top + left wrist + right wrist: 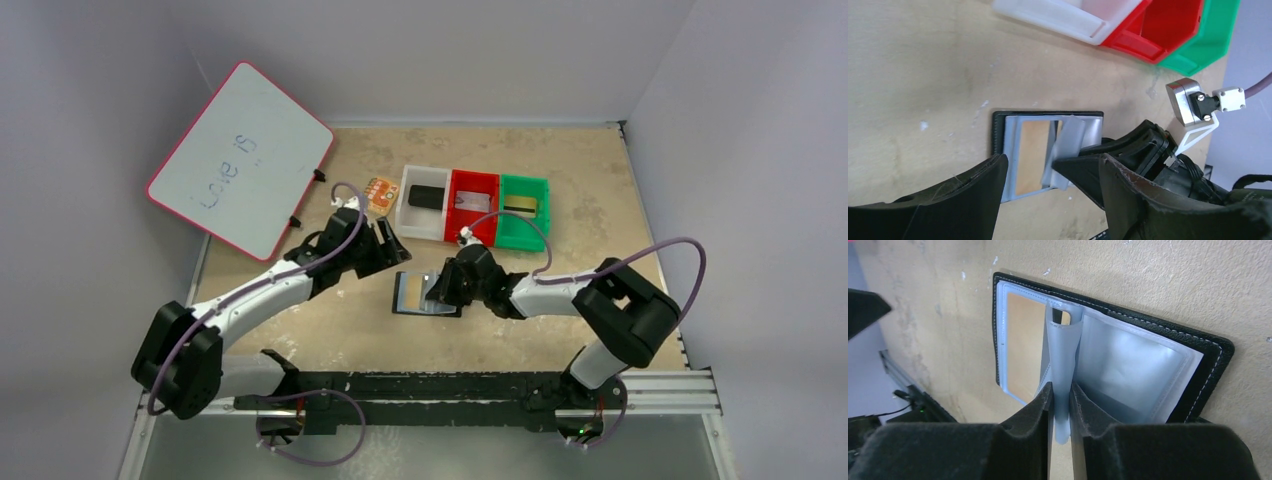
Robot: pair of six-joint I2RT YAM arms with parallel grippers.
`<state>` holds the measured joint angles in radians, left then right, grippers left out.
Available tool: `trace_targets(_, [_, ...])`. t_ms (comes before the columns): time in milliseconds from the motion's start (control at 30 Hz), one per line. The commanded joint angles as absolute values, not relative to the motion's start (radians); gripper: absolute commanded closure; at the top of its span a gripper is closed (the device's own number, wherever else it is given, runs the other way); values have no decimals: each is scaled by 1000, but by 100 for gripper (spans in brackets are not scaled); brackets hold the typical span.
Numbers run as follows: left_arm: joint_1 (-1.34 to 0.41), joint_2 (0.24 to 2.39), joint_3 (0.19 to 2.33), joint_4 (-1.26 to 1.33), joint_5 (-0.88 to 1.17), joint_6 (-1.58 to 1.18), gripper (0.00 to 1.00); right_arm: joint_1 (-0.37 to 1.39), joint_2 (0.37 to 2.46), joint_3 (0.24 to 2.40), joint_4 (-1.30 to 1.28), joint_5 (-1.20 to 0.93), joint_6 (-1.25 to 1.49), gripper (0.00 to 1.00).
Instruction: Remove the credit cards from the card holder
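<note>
The card holder [403,306] lies open on the table, black outside with pale blue-grey inner faces [1128,365]. A gold-tan credit card [1023,347] shows in its left pocket [1030,157]. My right gripper [1062,390] is shut on the holder's middle blue-grey sleeve [1064,350], pinching its near edge and lifting it upright. In the top view the right gripper [437,290] sits over the holder's right half. My left gripper [392,243] hovers open just left of and behind the holder, with nothing between its fingers [983,180].
Three bins stand behind the holder. The white bin [413,218] holds a black block, the red bin [481,228] a silver-grey flat piece, and the green bin [535,228] a tan flat piece. An orange patterned square [380,193] and a whiteboard [240,160] lie at the back left.
</note>
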<state>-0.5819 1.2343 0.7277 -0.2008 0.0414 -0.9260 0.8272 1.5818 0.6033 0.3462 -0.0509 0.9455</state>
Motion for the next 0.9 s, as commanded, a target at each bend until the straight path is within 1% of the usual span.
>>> trace_targets(0, [-608,1308,741,-11,178,-952,33,808,1581,505,562,-154,973,80])
trace_targets(167, [-659,1431,781,39,198,-966,33,795,1653,428,738,-211,1039,80])
trace_targets(267, [-682,1488,814,15,137,-979,33,793,1688,404,806,-229,1066,79])
trace_targets(367, [-684,1536,818,53,129,-1009,34,789,1690,390,819,-227,1076,79])
trace_targets(533, [-687,1574,836,27,88,-1006,34,781,1685,383,804,-221,1076,77])
trace_targets(633, [-695,1607,837,25,108,-1009,34,777,1694,373,819,-223,1089,76])
trace_targets(767, [-723,1637,826,86,178,-1019,35,766,1693,357,856,-236,1103,74])
trace_targets(867, [-732,1637,808,117,185,-1047,39,762,1676,347,867,-236,1108,70])
